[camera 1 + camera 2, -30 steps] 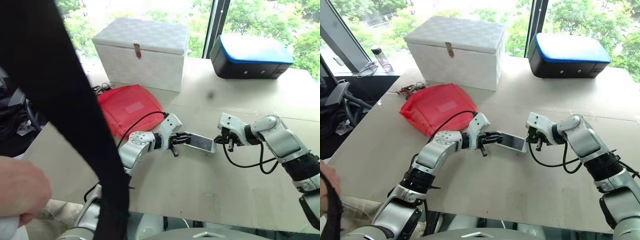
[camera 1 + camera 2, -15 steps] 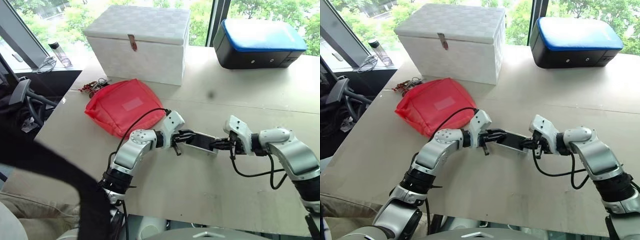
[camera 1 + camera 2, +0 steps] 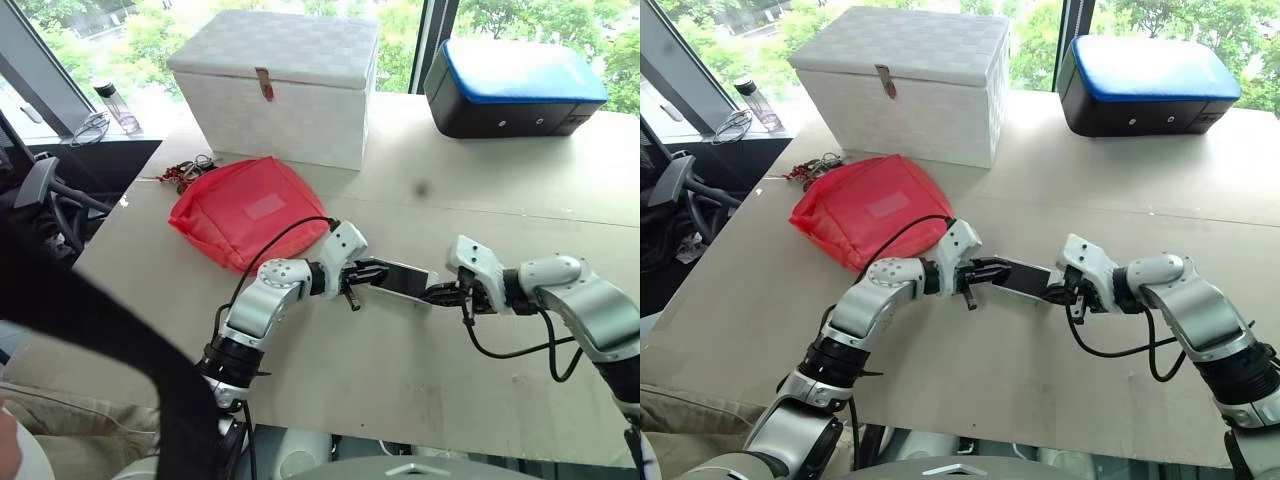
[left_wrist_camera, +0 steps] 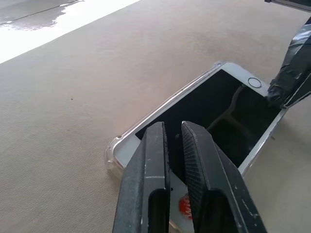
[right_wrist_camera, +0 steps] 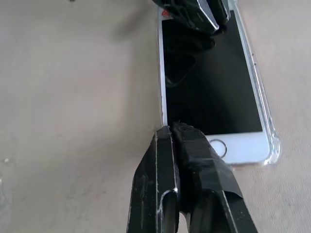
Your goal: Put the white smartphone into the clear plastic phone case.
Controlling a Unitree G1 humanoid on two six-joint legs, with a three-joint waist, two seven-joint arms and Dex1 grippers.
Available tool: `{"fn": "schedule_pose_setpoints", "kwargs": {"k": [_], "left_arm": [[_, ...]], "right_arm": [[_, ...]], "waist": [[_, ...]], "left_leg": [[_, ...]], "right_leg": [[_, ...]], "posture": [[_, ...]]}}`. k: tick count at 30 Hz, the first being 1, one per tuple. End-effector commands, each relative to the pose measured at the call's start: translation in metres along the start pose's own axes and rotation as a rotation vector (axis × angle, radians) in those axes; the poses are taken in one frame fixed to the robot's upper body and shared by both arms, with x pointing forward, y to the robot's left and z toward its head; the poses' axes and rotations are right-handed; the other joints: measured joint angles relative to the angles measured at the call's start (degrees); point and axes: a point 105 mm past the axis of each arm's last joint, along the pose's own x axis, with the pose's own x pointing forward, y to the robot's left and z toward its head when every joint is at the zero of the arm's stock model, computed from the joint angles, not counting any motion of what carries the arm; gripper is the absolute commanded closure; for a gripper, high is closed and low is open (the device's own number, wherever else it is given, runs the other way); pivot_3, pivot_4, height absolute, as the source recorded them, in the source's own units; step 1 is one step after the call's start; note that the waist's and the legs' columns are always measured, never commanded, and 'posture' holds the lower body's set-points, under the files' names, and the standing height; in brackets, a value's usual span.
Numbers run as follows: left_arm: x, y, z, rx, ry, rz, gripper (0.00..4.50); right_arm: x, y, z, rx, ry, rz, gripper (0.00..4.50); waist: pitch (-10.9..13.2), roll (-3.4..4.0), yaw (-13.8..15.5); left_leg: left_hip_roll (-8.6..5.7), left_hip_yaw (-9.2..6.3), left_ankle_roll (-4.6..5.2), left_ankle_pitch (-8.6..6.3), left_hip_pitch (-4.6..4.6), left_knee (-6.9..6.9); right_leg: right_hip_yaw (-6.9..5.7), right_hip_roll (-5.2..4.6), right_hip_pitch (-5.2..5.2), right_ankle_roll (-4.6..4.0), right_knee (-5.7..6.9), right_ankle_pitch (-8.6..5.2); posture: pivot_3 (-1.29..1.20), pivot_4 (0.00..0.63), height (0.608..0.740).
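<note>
The white smartphone (image 4: 228, 109) is largely seated in the clear plastic phone case (image 4: 114, 156); final pressing seems left. The left pincer (image 4: 176, 137) and right pincer (image 5: 176, 131), both pressed together, bear on its opposite ends.

We are bringing our right gripper (image 3: 1051, 294), fingers pressed together, onto the home-button end of the white smartphone (image 5: 210, 87), which is now lying flatter inside the clear plastic phone case (image 4: 112, 151).
</note>
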Motion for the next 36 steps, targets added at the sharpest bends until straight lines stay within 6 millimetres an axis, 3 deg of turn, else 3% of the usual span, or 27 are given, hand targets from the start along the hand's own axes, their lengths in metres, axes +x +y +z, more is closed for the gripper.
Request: {"fn": "schedule_pose_setpoints", "kwargs": {"k": [1, 15, 36], "left_arm": [[-0.001, -0.002, -0.008, -0.012, 0.025, 0.000, 3.97], [0.001, -0.003, -0.010, -0.016, 0.023, 0.001, 3.97], [0.002, -0.005, -0.011, -0.025, 0.020, 0.003, 3.97]], "right_arm": [[0.017, 0.010, -0.054, 0.154, 0.205, 0.052, 4.50], [0.021, 0.001, -0.090, 0.247, 0.345, 0.064, 4.50], [0.022, 0.001, -0.111, 0.243, 0.458, 0.103, 4.50]], "waist": [[0.0, -0.04, 0.0], [-0.5, -0.59, 0.1], [-1.8, -1.03, 0.2]], "left_leg": [[0.00, -0.02, 0.00, 0.00, 0.01, 0.02], [0.00, -0.06, 0.01, -0.03, 0.92, -0.01], [0.00, -0.04, -0.08, -0.09, 0.97, -0.04]], "right_leg": [[-0.01, 0.00, 0.02, 0.00, 0.00, 0.00], [-0.03, -0.10, 0.87, -0.27, -0.01, -0.14], [-0.03, -0.16, 0.96, -0.29, -0.08, -0.15]], "posture": [[0.00, 0.150, 0.740], [0.00, 0.150, 0.740], [0.00, 0.150, 0.740]]}}
